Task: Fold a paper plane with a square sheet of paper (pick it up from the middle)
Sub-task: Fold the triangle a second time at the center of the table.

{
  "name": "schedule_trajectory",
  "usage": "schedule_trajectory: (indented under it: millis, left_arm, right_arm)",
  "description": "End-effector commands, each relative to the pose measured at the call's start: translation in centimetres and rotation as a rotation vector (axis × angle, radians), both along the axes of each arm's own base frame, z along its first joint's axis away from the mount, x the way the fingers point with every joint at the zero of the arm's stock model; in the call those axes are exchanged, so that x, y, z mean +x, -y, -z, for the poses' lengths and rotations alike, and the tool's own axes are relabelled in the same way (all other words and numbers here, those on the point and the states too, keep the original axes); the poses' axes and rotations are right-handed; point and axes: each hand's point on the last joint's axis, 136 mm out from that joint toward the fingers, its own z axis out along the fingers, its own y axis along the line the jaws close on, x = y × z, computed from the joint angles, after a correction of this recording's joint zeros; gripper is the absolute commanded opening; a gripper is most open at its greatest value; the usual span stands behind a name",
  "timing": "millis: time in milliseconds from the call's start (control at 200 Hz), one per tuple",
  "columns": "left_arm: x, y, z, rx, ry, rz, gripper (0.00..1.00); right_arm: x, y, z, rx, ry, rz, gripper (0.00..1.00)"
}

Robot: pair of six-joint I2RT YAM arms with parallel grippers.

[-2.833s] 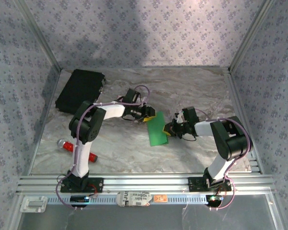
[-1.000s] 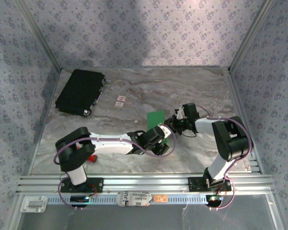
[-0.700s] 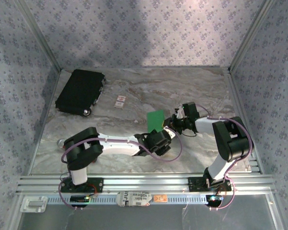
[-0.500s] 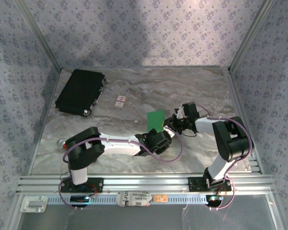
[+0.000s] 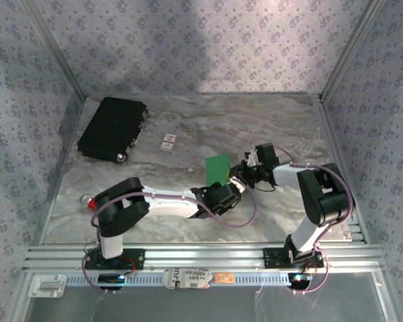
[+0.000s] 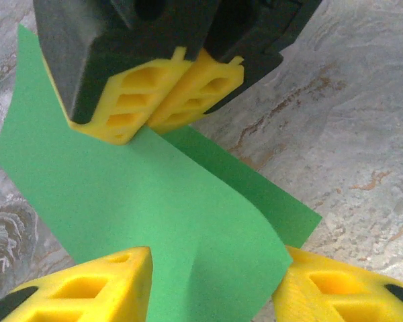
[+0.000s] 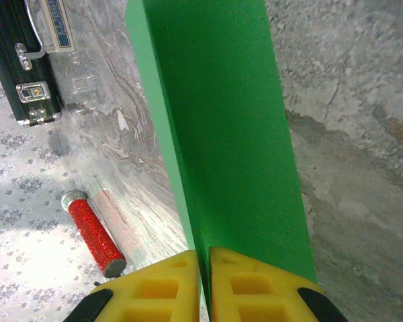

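Top external: green paper sheet sits mid-table between both grippers, doubled over. Right gripper is pinched tight on one edge. Left wrist: left gripper fingers stand apart, straddling the sheet's near corner, not clamped. Black case lies well apart, far left.

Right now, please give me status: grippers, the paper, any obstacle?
Right gripper shut on edge of green sheet. Left gripper open, straddling it. Red tool, black case off to the side.
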Motion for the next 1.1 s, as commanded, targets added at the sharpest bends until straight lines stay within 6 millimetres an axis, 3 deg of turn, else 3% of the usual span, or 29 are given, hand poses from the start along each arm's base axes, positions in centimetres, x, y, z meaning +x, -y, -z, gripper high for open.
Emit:
schedule_trajectory:
  millis: [0, 310, 555, 745, 864, 1099]
  left_arm:
    - [0.4, 0.8, -1.1, -0.021, 0.030, -0.001, 0.42]
    - [0.1, 0.8, -1.4, -0.046, 0.012, 0.008, 0.21]
    - [-0.1, 1.2, -1.9, -0.181, -0.168, 0.020, 0.02]
    - [-0.8, 1.7, -2.0, -0.348, -0.397, 0.043, 0.00]
    - [-0.9, 2.1, -2.4, -0.445, -0.505, 0.038, 0.00]
    - [-1.3, 3.3, -3.1, -0.558, -0.619, 0.017, 0.00]
  right_arm:
    - [0.2, 0.1, -0.7, 0.001, 0.016, -0.008, 0.13]
    - [0.2, 0.3, -0.8, -0.009, 0.018, -0.003, 0.13]
    - [0.1, 1.8, -0.9, -0.069, 0.033, 0.046, 0.18]
    - [-0.2, 4.7, -1.0, -0.168, 0.047, 0.125, 0.31]
    - [-0.5, 6.2, -1.4, -0.202, 0.056, 0.164, 0.32]
    - [-1.5, 6.3, -2.1, -0.178, 0.064, 0.156, 0.29]
